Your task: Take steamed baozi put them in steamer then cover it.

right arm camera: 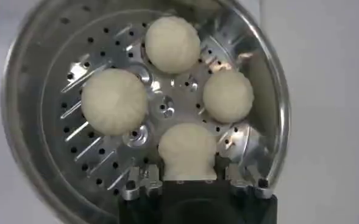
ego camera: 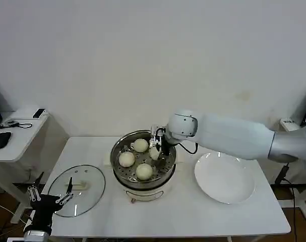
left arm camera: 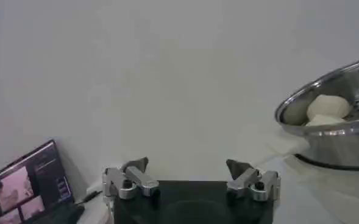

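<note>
Right gripper [right arm camera: 187,176] clenched narrowly on fourth steamed baozi [right arm camera: 187,150], inside steamer [ego camera: 118,151]; three smooth round buns [right arm camera: 114,100] rest on perforated shiny tray. Left gripper [ego camera: 48,196] spread wide, idle beside glass lid [ego camera: 87,191].

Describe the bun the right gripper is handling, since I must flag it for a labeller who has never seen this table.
Start at the round shiny steel steamer mid-table, between the glass lid and the white plate. Four creamy round buns sit on its perforated tray. Yours is the bun between the right gripper fingers, on the plate side; the others lie free.
</note>
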Action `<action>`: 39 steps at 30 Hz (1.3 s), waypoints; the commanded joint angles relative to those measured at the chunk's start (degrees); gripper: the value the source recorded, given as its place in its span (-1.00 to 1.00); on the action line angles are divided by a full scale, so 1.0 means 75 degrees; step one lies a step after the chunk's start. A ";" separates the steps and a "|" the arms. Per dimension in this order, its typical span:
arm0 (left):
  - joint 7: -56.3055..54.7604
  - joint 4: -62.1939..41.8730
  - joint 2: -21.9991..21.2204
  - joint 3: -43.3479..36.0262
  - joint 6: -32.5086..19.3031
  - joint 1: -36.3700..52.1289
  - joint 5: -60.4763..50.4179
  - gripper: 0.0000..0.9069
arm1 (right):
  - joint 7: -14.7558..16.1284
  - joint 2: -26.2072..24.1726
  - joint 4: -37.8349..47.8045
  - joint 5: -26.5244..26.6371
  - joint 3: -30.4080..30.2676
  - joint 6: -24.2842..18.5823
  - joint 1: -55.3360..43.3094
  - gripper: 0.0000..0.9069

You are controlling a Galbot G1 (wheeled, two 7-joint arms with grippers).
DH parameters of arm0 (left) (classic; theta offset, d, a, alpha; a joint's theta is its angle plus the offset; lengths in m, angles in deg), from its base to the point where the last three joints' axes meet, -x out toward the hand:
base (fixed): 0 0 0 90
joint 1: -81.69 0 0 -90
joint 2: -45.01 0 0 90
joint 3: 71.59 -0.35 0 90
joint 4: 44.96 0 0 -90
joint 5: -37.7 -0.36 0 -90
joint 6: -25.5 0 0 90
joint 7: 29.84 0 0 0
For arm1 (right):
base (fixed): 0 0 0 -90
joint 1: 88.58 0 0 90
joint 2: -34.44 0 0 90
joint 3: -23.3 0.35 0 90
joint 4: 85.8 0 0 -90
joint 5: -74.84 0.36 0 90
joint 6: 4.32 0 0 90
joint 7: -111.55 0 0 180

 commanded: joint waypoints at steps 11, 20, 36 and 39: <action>-0.0005 0.0003 -0.0030 -0.0009 -0.0013 -0.0025 -0.0009 1.00 | -0.0220 -0.0300 -0.0373 -0.0138 0.0664 0.0122 0.0276 1.00; -0.0074 0.0020 -0.0011 0.0025 -0.0108 0.0001 0.0222 1.00 | -0.2120 -0.1612 -0.1677 -0.0212 0.2471 -0.0353 0.1204 1.00; -0.0484 -0.0721 -0.0119 -0.0172 -0.0523 0.0371 0.0195 1.00 | -0.5879 -0.1751 -0.3919 -0.3391 1.0773 -0.4001 1.0875 1.00; -0.0605 -0.1054 -0.0104 -0.0333 -0.0637 0.0388 -0.0383 1.00 | -0.5354 -0.0673 -0.3875 -0.4608 1.2689 -0.5037 1.2251 1.00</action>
